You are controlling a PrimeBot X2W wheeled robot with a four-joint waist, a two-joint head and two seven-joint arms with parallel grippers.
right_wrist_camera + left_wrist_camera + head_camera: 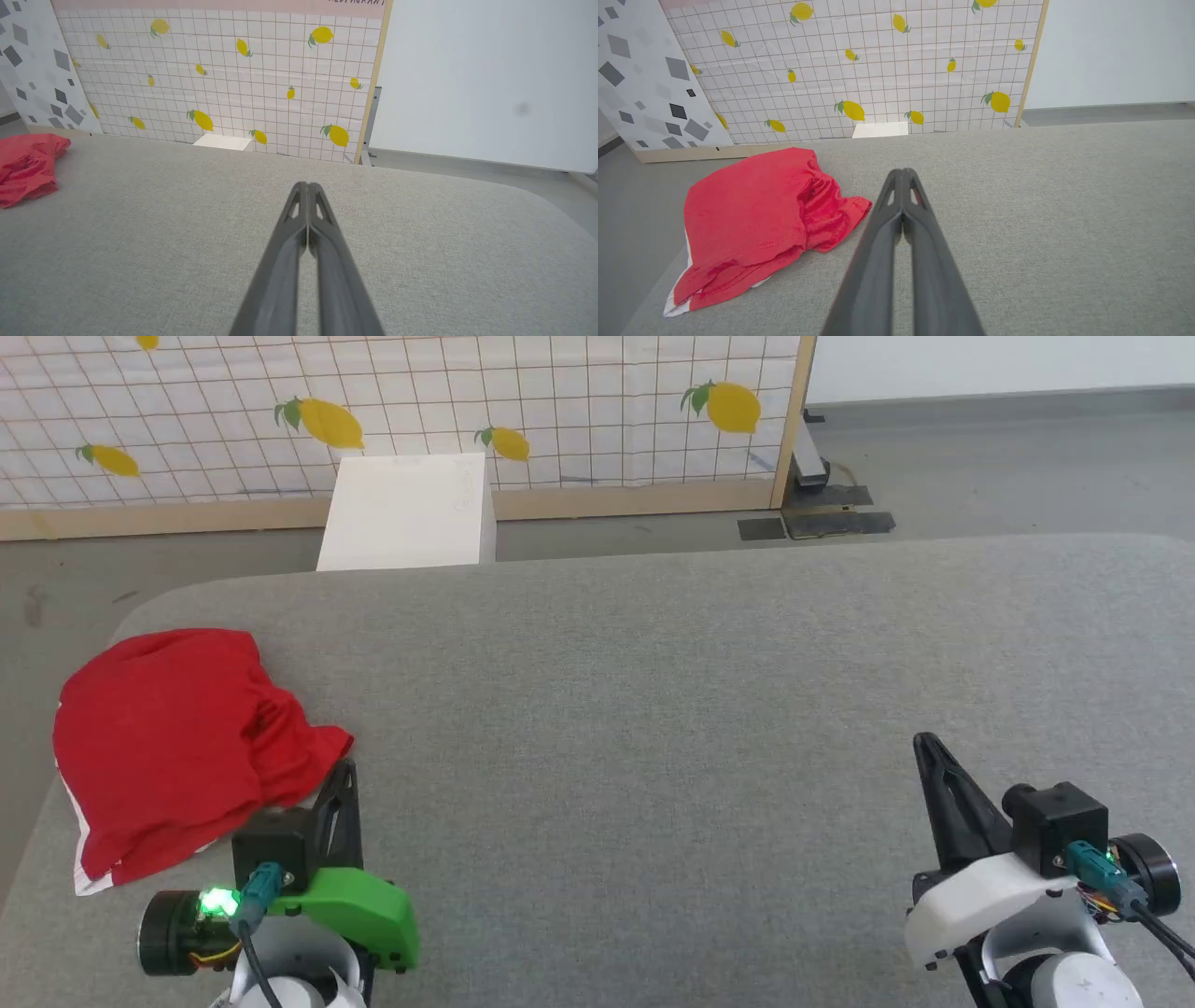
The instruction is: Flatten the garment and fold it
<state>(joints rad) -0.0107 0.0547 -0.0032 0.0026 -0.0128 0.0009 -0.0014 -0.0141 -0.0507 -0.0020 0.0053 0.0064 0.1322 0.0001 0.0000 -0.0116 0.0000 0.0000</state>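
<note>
A crumpled, bright red soft-fabric garment (177, 747) with white trim lies bunched at the left edge of the grey woven bench (653, 709). Just beside it, the left gripper (347, 770) has its dark tapered jaws clenched on nothing. Far to the right, the right gripper (926, 745) is clenched and empty too.

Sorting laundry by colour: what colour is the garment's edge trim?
White; left wrist view shows the garment best.

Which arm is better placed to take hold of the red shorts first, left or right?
The left, probably. The left gripper, shut, is close beside the crumpled garment at the left end of the grey surface; the right gripper, also shut, is far across it.
</note>
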